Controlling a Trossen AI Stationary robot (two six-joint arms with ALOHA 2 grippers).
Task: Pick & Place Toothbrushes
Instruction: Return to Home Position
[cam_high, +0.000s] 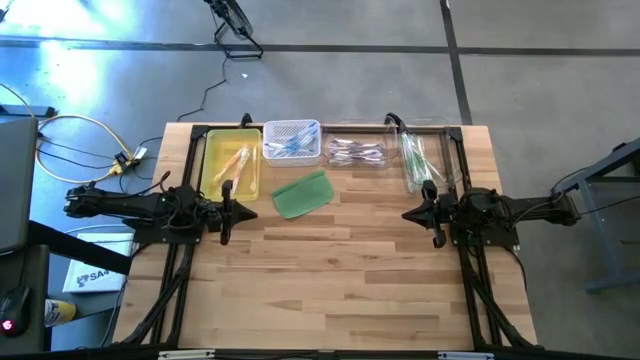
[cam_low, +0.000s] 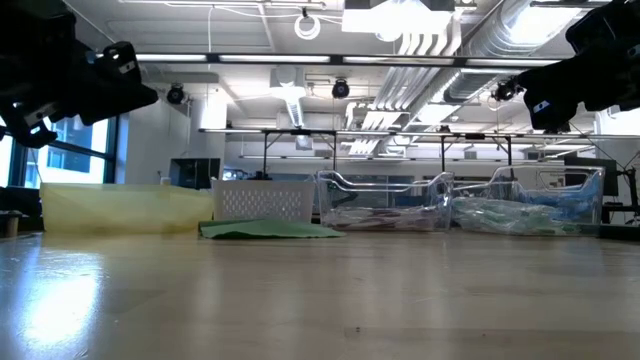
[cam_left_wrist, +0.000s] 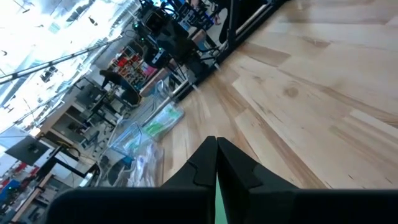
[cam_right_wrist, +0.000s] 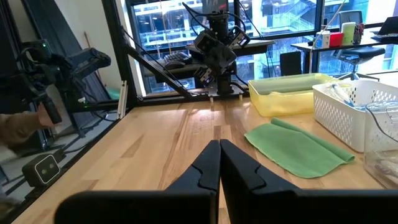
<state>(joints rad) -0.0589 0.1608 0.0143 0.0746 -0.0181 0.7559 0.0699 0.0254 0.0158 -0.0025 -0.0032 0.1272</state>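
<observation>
Plastic and finger-thin, the slim stick-like toothbrushes (cam_high: 357, 152) should weigh next to nothing and stay stiff in a grip. The clear shiny wrappers on some look slippery, so a hold across the middle of the handle, away from the bristle end, seems safest.

All that show lie in four containers lined along the table's far edge. Orange-pink ones are in the shallow yellow plastic bin (cam_high: 210, 150) and blue ones in the white perforated basket (cam_high: 270, 128). Violet ones are in the middle transparent bin (cam_high: 330, 132) and green ones in the right transparent bin (cam_high: 450, 150). None is seen loose on the boards, so the sorting looks finished. A flat green rectangular pad (cam_high: 302, 193) lies just in front of the basket, apart from both arms.

The left pincer (cam_high: 245, 213) hangs above the table near the yellow bin's front, its two dark fingers pressed together on nothing. The right pincer (cam_high: 413, 214) faces it from the other side, just before the right transparent bin, fingers likewise together and empty.

The pale wooden butcher-block table (cam_high: 330, 290) is smooth with a slight sheen, so a dropped brush might skid. Around it lies a grey concrete floor (cam_high: 350, 60) with loose cables. The low view shows an open workshop beyond, with ceiling ducts, strip lights and windows.
</observation>
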